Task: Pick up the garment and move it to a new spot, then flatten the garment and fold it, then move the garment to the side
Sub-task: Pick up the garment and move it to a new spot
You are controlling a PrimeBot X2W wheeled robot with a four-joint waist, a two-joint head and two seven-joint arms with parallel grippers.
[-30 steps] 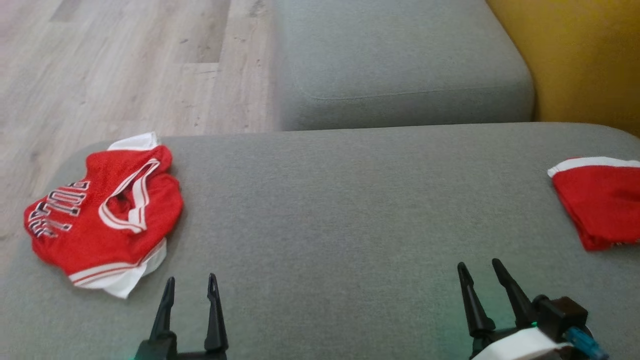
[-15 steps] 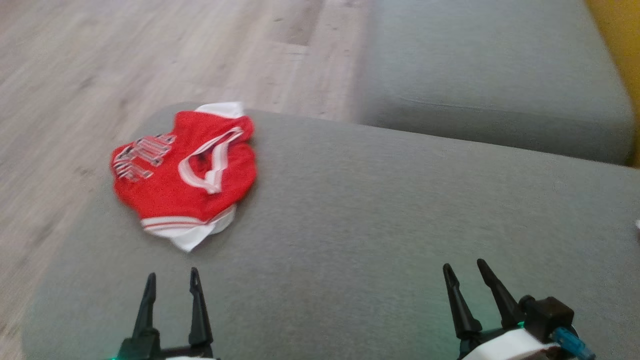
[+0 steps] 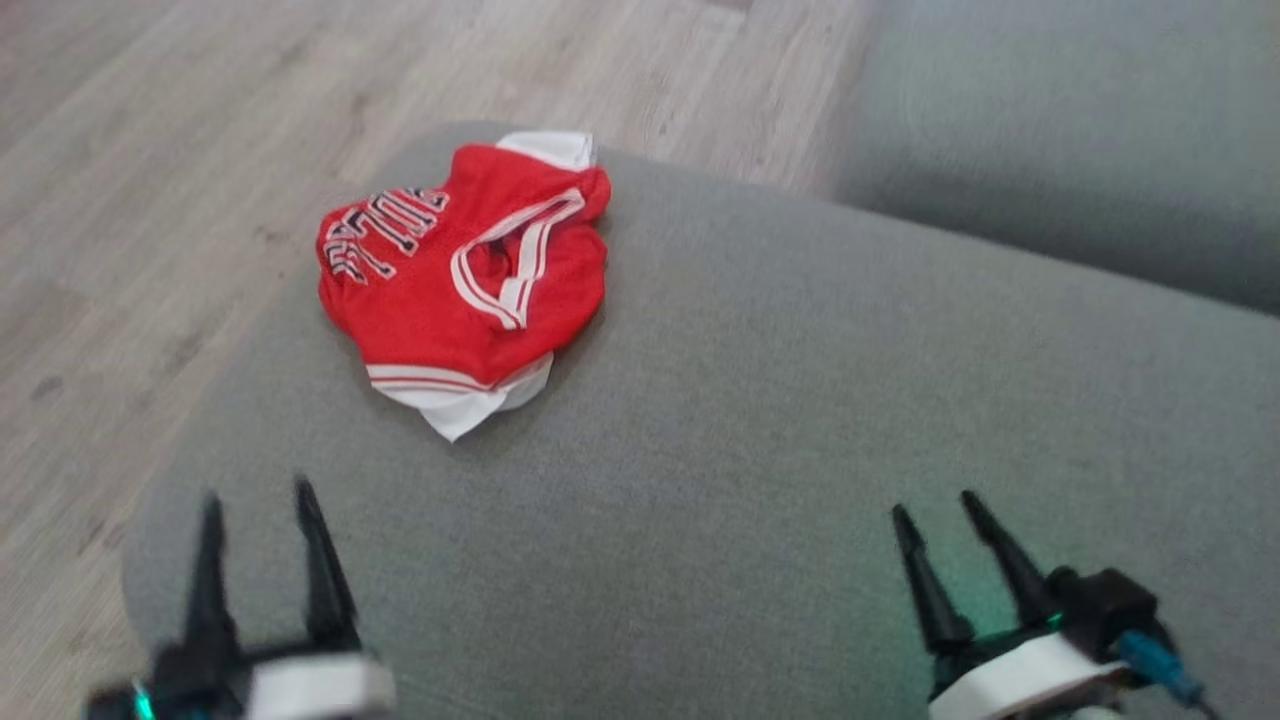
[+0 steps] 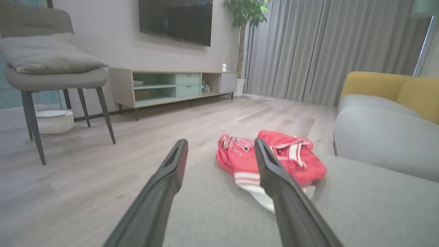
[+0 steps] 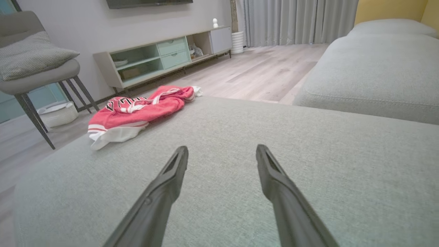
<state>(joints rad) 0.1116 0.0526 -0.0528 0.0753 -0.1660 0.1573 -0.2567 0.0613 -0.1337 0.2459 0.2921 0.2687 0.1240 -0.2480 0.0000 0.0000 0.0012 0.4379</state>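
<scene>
A crumpled red jersey (image 3: 465,280) with white trim and dark lettering lies near the far left corner of the grey cushion (image 3: 800,420). It also lies ahead in the left wrist view (image 4: 240,157) and off to the left in the right wrist view (image 5: 137,109). My left gripper (image 3: 258,495) stands open at the lower left, well short of the jersey, nothing between its fingers (image 4: 161,192). My right gripper (image 3: 935,505) is open at the lower right over bare cushion, far from the jersey.
A second grey cushion (image 3: 1080,140) sits beyond, backed by a yellow sofa back (image 4: 377,85). Wooden floor (image 3: 150,200) drops off past the cushion's left and far edges. Across the room stand a chair (image 4: 51,68) and a low TV cabinet (image 4: 164,87).
The head camera has swung left: the jersey now sits nearer the picture's middle and the second red garment at right has left the frame. The left gripper has shifted left and looks blurred.
</scene>
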